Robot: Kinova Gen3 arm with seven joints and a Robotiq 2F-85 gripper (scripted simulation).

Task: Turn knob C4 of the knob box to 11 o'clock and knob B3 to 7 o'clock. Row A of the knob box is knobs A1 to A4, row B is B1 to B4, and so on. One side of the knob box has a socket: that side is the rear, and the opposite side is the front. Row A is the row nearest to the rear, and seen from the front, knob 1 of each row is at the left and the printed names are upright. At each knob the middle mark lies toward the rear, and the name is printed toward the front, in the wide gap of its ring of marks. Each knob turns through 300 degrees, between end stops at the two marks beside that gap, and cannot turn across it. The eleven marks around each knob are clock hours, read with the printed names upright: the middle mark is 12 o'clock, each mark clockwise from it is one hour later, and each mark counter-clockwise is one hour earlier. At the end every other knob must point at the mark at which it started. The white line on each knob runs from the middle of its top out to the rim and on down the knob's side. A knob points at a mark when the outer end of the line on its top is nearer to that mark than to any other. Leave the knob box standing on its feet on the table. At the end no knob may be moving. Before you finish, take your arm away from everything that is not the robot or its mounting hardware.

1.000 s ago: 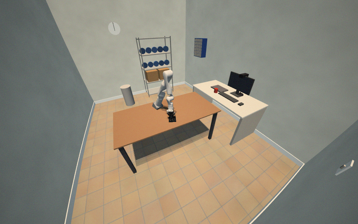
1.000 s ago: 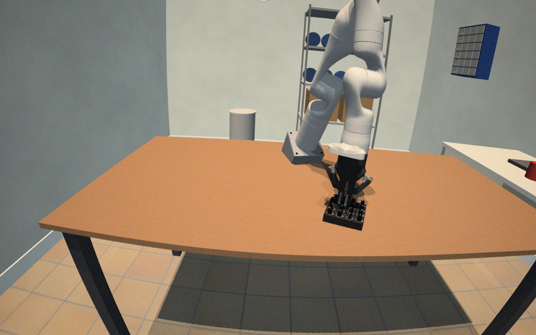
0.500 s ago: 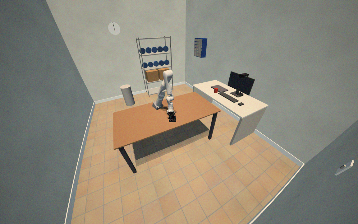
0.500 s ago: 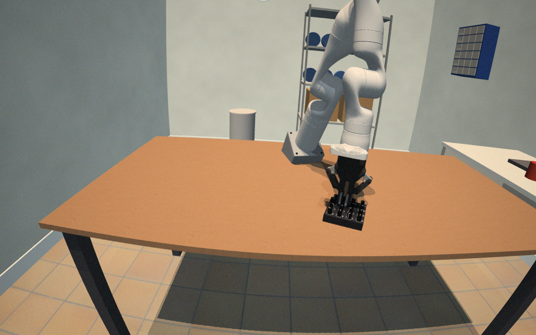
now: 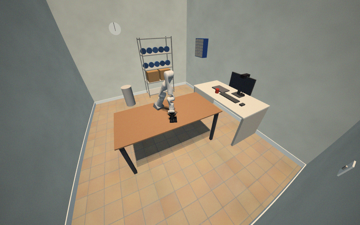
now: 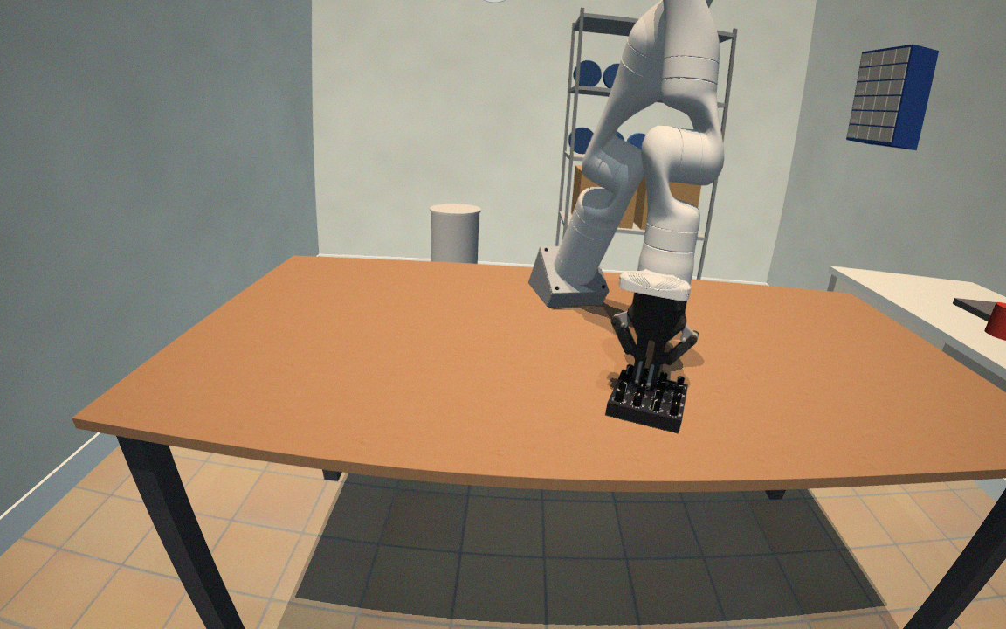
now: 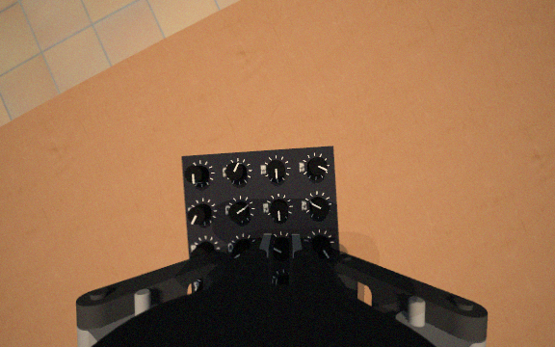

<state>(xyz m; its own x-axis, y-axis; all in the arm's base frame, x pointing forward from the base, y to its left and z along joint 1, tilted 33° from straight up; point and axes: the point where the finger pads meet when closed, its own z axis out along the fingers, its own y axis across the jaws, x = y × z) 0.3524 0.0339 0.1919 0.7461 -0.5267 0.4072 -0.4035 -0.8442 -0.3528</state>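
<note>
The black knob box (image 6: pixel 647 398) stands on its feet on the brown table, also seen in the top view (image 5: pixel 172 119) and in the wrist view (image 7: pixel 258 202). In the wrist view the printed names lie left of the knobs, so the front is at the left and row A is the right-hand column. My gripper (image 7: pixel 281 248) (image 6: pixel 650 376) comes straight down onto the box and is shut on knob B3 (image 7: pixel 277 247), third down in the second column from the right. Its white line is only partly seen between the fingers. Knob C4 is hidden under the gripper body.
The arm's base (image 6: pixel 567 285) is bolted to the table behind the box. The table's front edge runs close in front of the box. A white desk with a red cup (image 6: pixel 1004 321) stands to the right. A grey cylinder (image 6: pixel 455 231) stands on the floor behind the table.
</note>
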